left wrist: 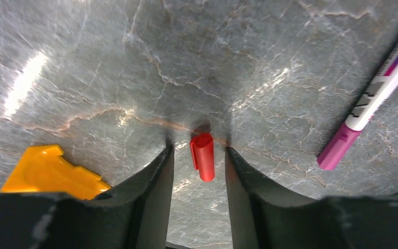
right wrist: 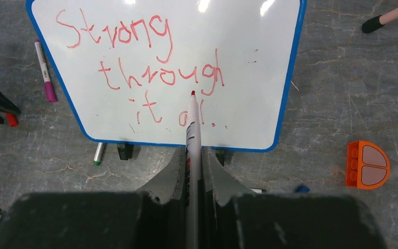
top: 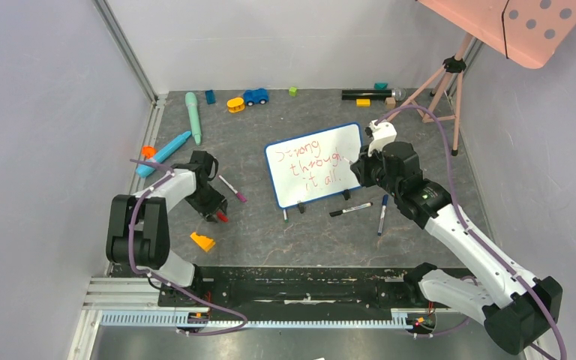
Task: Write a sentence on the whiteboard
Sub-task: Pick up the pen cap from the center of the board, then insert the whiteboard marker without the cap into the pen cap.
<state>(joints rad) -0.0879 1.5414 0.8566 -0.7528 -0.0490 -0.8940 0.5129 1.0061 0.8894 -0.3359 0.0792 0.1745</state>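
Note:
The whiteboard [top: 345,142] with a blue frame stands tilted at mid-table and fills the top of the right wrist view [right wrist: 254,62]. The sentence [top: 311,161] in red reads "Strong through it all." in three lines [right wrist: 155,78]. My right gripper [top: 364,166] [right wrist: 193,150] is shut on a red-tipped marker [right wrist: 193,124], and its tip is over the board just above "all". My left gripper [top: 217,212] [left wrist: 197,147] is open, low on the table left of the board. A red cap [left wrist: 202,155] [top: 223,217] lies between its fingertips, not touching either.
A pink marker [top: 232,188] [left wrist: 365,109] and a yellow piece [top: 202,241] [left wrist: 46,171] lie near the left gripper. Black [top: 350,210] and blue [top: 382,214] markers lie in front of the board. A tripod [top: 442,82] with a pink dotted panel [top: 525,26] stands at the back right. Toys line the back edge [top: 255,96].

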